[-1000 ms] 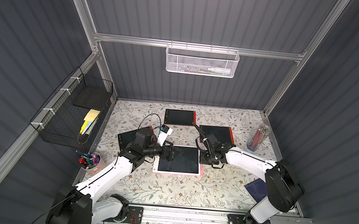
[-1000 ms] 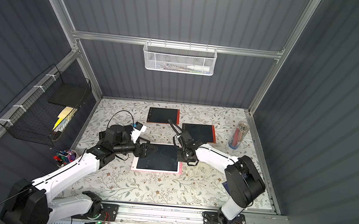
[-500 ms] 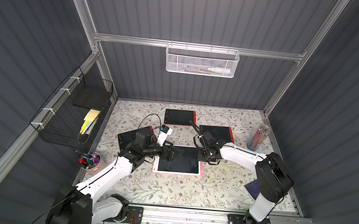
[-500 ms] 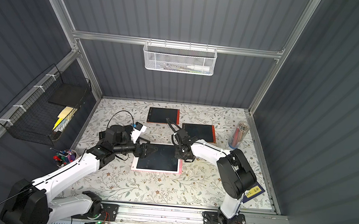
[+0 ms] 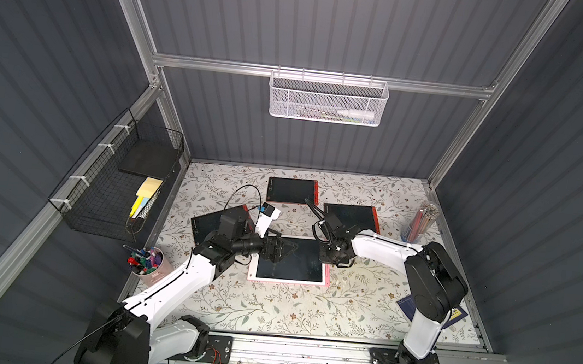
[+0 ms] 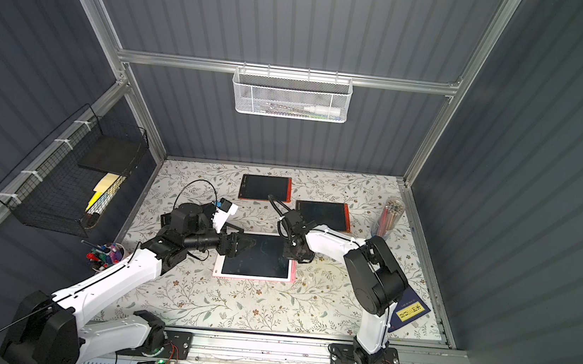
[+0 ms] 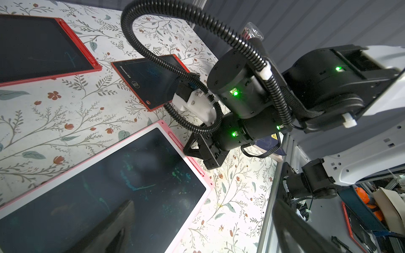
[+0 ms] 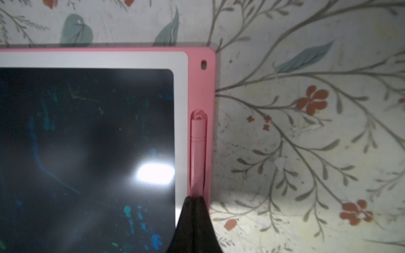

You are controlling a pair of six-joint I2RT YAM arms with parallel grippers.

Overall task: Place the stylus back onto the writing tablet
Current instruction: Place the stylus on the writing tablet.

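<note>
The pink stylus (image 8: pixel 198 153) lies set into the right edge of the pink writing tablet (image 8: pixel 92 59), in the middle of the table (image 5: pixel 269 309). The right gripper (image 8: pixel 194 200) is closed and its tips touch the stylus. The left gripper (image 5: pixel 284 251) stands wide open over the tablet's left part.

The stylus (image 8: pixel 198 153) lies in the writing tablet's (image 5: pixel 288 283) right-edge slot, another tablet (image 5: pixel 291 190) behind.

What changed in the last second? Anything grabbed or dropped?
The right arm swung its elbow in toward the middle, and the shut right gripper edged slightly toward the pink tablet, tips at the stylus lying in its slot. Nothing was taken or let go. The left gripper, open above the pink tablet, stayed put.
</note>
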